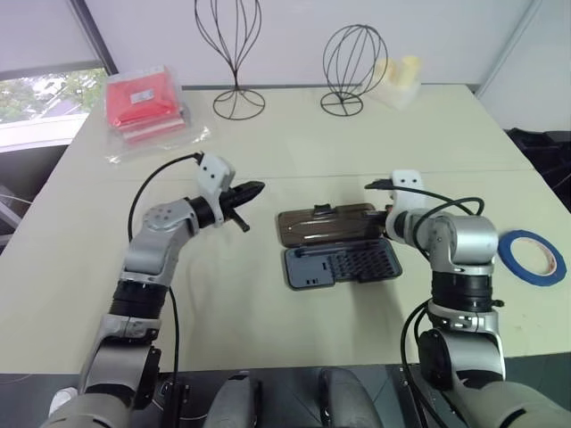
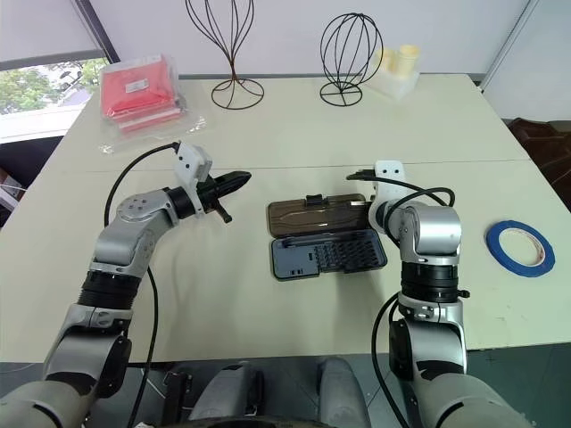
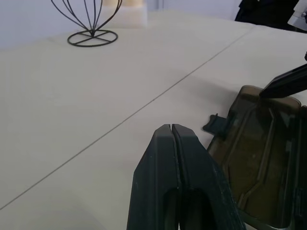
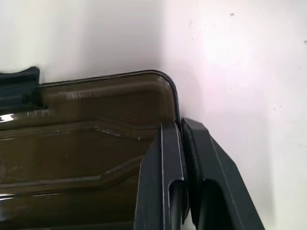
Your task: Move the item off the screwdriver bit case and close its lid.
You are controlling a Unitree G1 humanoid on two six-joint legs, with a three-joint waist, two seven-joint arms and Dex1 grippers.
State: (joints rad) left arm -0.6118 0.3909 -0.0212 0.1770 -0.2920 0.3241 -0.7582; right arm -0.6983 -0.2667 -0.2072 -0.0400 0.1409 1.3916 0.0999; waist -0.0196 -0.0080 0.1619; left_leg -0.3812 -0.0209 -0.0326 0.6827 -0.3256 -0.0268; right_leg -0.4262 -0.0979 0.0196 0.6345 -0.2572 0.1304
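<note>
I'm pinching the lid (image 1: 326,223) by its rim in the right jaws to swing it shut; the left jaws, closed empty, are hovering clear.

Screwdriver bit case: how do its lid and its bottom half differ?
The lid is smoky see-through brown; the bottom half is opaque dark blue-grey. The lid is bare inside; the bottom half holds rows of bits. The lid lies behind, the bottom half in front. Both lie open and flat, alike in outline.
</note>
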